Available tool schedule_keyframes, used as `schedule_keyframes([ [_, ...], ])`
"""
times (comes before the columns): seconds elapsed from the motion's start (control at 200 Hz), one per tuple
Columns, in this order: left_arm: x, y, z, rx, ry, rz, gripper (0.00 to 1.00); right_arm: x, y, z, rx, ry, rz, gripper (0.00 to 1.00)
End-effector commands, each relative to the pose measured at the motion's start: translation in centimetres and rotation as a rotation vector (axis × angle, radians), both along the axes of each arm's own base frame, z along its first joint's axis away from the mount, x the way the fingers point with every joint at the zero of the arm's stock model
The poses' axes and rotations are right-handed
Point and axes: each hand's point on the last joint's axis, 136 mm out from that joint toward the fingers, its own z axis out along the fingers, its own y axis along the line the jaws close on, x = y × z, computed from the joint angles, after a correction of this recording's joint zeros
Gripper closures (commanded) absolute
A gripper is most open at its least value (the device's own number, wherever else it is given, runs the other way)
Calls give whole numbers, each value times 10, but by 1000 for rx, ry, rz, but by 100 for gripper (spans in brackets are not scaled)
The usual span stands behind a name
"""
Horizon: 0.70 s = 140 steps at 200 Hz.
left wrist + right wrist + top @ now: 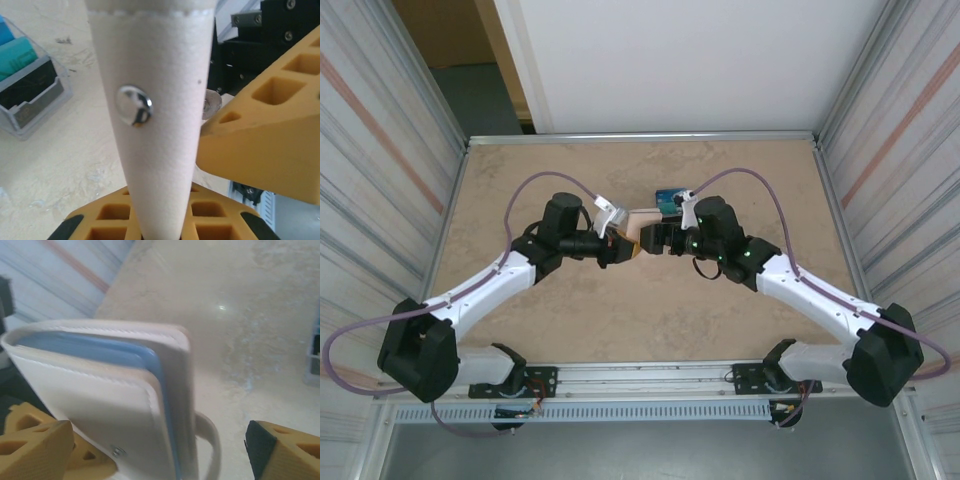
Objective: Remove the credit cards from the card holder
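Gripping a cream stitched holder [125,400] over the mottled beige desk [620,330].
Left fingers [220,227] clamp it; yellow, hollow-celled right fingers [35,450] stand apart either side; a thin blue card [100,347] sits inside.

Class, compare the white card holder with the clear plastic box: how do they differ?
The card holder is white, opaque and stitched; the box is clear plastic. The left gripper pinches the card holder; the box rests ungripped on the table. Both hold bluish credit cards.
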Motion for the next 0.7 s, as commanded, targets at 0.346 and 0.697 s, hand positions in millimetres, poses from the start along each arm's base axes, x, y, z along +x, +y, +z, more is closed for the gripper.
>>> schedule_keyframes([
  [0.346,-32,-7,69,-203,-115,-207,100,-29,-13,41,215,-139,197,29],
  [0.697,-42,-6,83,-251,-132,-243,100,-43,-39,56,235,-204,172,49],
])
